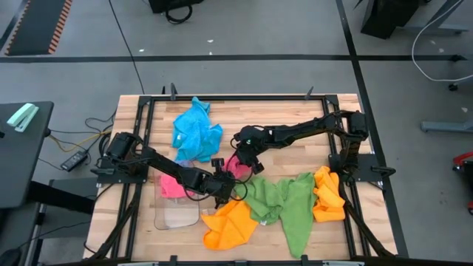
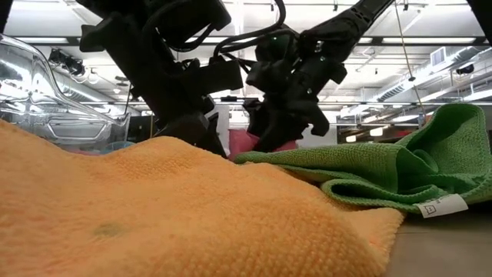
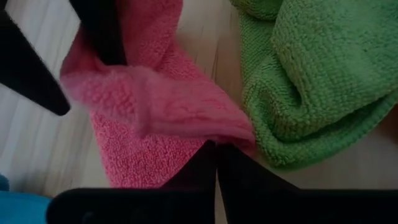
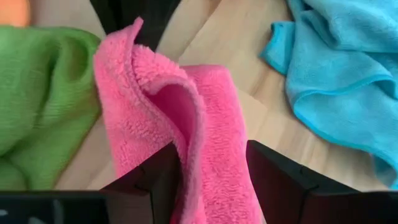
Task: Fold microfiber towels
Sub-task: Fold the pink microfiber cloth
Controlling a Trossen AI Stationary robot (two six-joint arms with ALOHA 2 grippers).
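Basically, the wooden table (image 1: 295, 107) fills the middle of the high view, with towels spread over its lower half. Biggest is the green towel (image 1: 284, 201), sprawled lower right of centre, touching an orange towel (image 1: 230, 224) at bottom centre; in the low view that orange one fills the whole lower left foreground and the green one lies at right with a white tag (image 2: 443, 205). A blue towel (image 1: 195, 131) lies crumpled upper centre-left, and a second orange towel (image 1: 328, 194) is bunched at the right edge beside the green. A clear plastic tray (image 1: 176, 213) sits lower left of centre, with a pink towel (image 1: 171, 185) at its upper edge. Another pink towel (image 1: 240, 168) sits in the centre of the frame between both arms, just above the green one. The left gripper (image 1: 224, 182) comes in from the left and is pinched closed on that central pink towel's edge; in the left wrist view the fingers meet at bottom centre on the pink fabric. The right gripper (image 1: 251, 161) reaches in from the right, just above the same pink towel; in the right wrist view its jaws stand moderately apart around a raised pink fold, not clamping it.
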